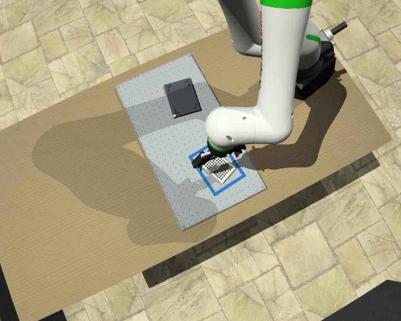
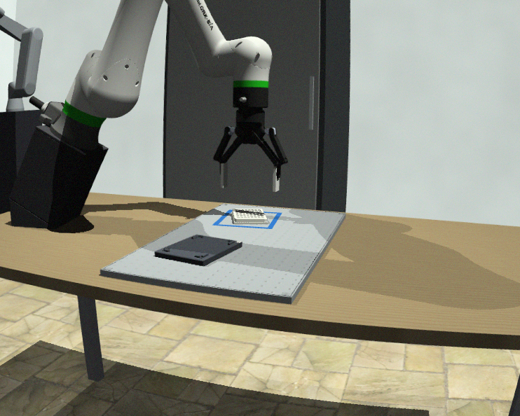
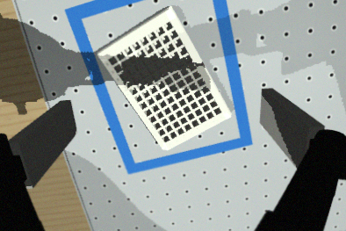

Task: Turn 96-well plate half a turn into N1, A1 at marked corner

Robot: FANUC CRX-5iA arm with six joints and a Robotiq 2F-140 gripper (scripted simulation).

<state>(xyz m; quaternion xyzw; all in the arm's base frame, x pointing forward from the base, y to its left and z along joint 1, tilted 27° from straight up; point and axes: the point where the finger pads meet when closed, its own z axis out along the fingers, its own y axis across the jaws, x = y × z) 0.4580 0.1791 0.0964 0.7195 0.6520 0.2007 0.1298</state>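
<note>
One 96-well plate (image 1: 218, 169) below the end effector (image 2: 249, 180); one blue taped outline (image 1: 240, 176) around it; one dark plate nest (image 1: 182, 97) well apart from the end effector; one perforated deck (image 1: 166, 152); one tabletop (image 1: 72, 193); one arm (image 1: 280, 68).
</note>
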